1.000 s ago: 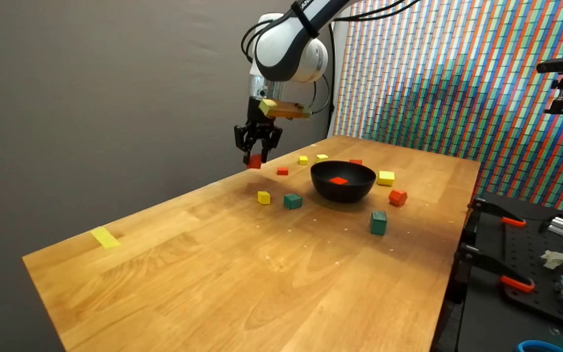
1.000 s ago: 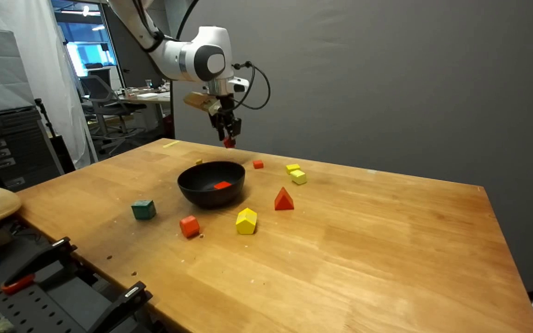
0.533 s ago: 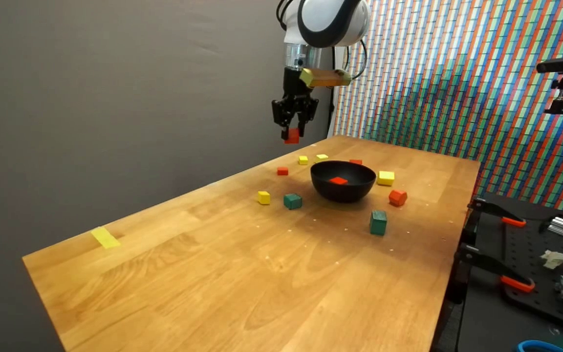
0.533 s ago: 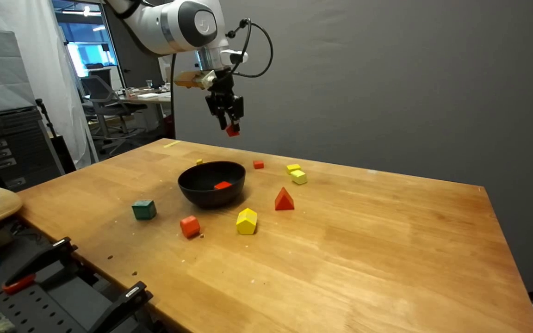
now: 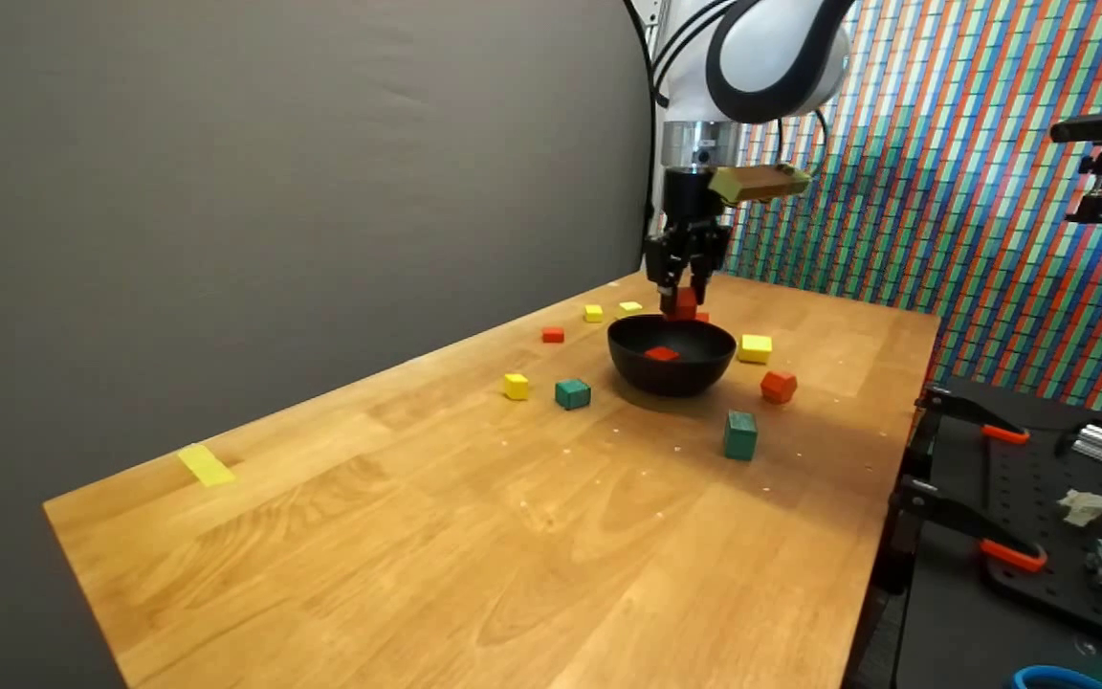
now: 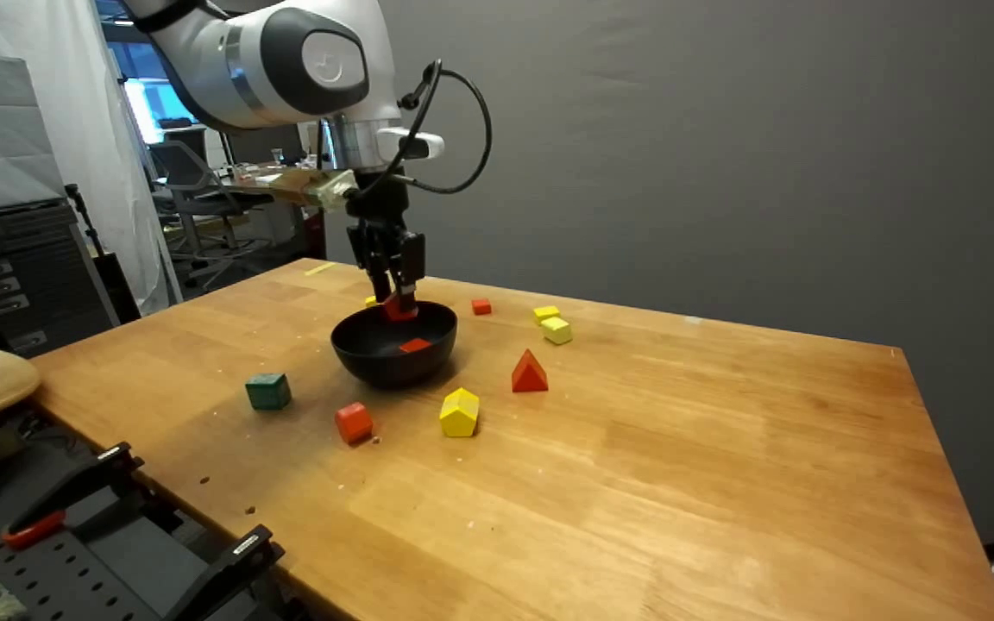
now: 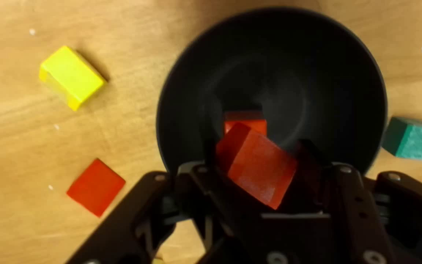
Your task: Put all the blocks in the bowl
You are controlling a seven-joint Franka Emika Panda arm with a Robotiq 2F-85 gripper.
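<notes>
My gripper (image 7: 258, 156) is shut on a red block (image 7: 260, 168), which sits tilted between the fingers. In both exterior views the gripper (image 5: 684, 299) hangs over the far part of the black bowl (image 5: 671, 379), the block (image 6: 399, 310) about level with the rim. Another red block (image 6: 415, 345) lies inside the bowl, partly hidden by the held one in the wrist view. Around the bowl stand a yellow block (image 6: 460, 414), an orange-red block (image 6: 354, 423), a red triangular block (image 6: 530, 373), green blocks (image 5: 740, 436) (image 5: 573, 393), a small red block (image 5: 553, 335) and several yellow blocks (image 5: 517, 387).
A flat yellow strip (image 5: 207, 464) is stuck on the wooden table (image 5: 513, 565) near its edge. Black clamps (image 5: 972, 410) with orange parts grip the table's side. A grey wall (image 6: 721, 172) rises behind the table.
Holding the red block throughout, my gripper has risen, travelled toward the bowl, then come down over it. The blocks on the table have not moved.
</notes>
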